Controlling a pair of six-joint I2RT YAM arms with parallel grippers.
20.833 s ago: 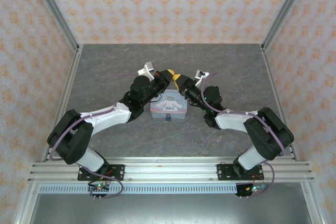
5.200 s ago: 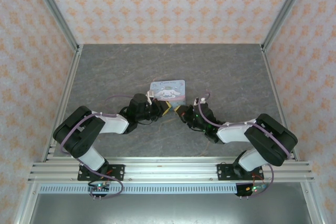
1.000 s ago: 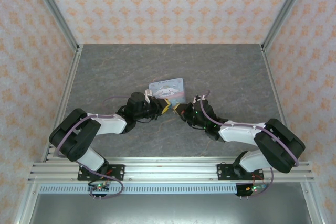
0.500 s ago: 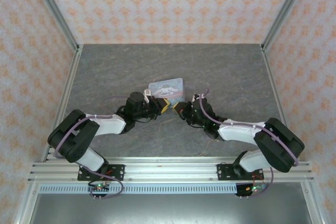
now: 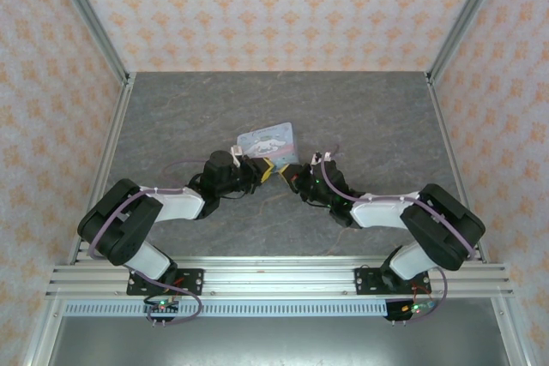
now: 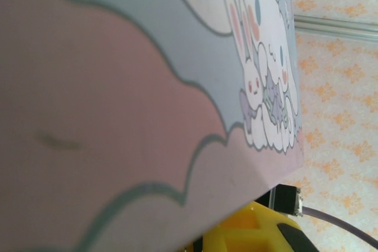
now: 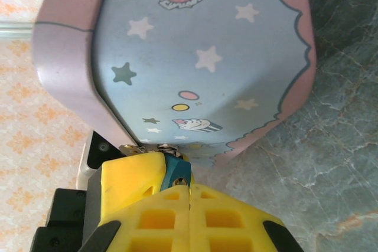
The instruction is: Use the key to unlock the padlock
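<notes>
The tiny blue padlock (image 7: 175, 172) hangs from the clasp on the front edge of the pastel cartoon tin (image 7: 195, 57), its keyhole facing my right wrist camera. A yellow finger (image 7: 127, 181) of my left gripper (image 5: 267, 167) presses on the padlock's left side and holds it. My right gripper (image 7: 189, 192) is shut, its tips against the keyhole. The key is pinched between its fingers, with only a speck of pale gold showing at the keyhole. The left wrist view shows the tin's lid (image 6: 147, 87) up close, with a yellow finger (image 6: 260, 234) below it.
The tin (image 5: 266, 140) is tipped up off the grey stone-patterned table (image 5: 171, 117), mid-table, just beyond both grippers. Metal frame rails (image 5: 94, 169) and patterned walls close in the sides and back. Both arms lie low, elbows near the front edge.
The tin has slid a little back and to the left and tilted further. Both grippers have followed it.
</notes>
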